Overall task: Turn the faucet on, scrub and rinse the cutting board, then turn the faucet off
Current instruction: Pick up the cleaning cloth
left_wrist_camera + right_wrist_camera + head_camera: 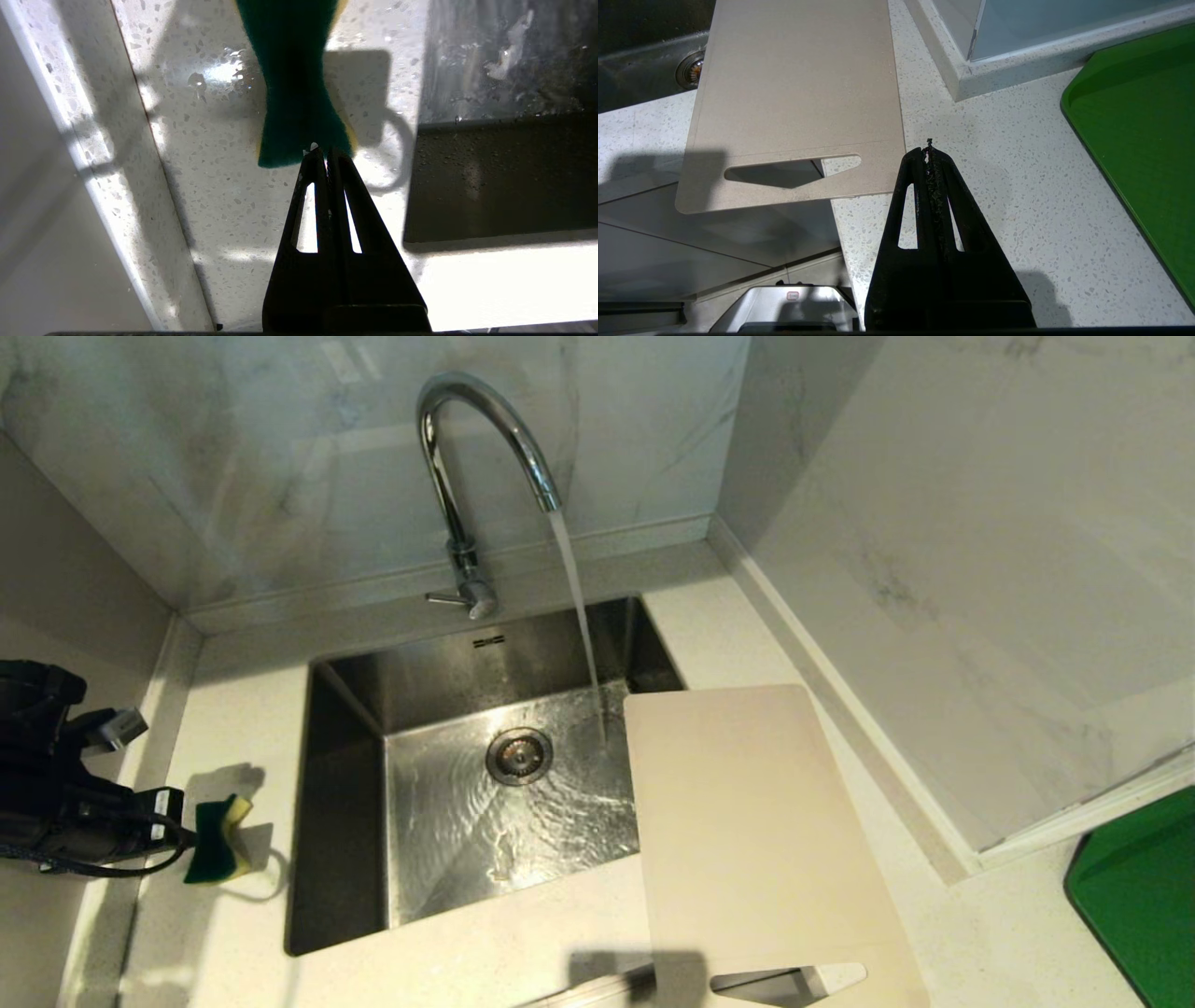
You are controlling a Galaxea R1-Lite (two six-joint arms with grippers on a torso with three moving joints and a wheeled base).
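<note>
The left gripper (325, 151) has its two black fingers pressed together on the near end of a green and yellow sponge (296, 79), which is pinched narrow in the middle. In the head view this gripper (182, 840) comes in from the left edge, and most of its arm is cut off there. The sponge (217, 840) rests on the speckled white counter (233, 728), left of the sink (345, 803), and throws a shadow on the counter.

The right gripper (930, 151) is closed on nothing, over the bare counter just beside the cutting board (794, 84). It does not show in the head view.

The cutting board (747, 821) lies flat at the right side of the sink. Its far end reaches over the basin, and its slot handle end sticks out past the front edge of the counter; the lowest part is cut off by the picture border.

The faucet (457, 457) stands behind the sink, and water runs from its spout into the steel basin, close to the board's far left corner. I cannot tell if the stream touches the board.

Marble-looking walls close the corner. A green tray (1139, 896) lies on the counter at the right, only partly in view.
</note>
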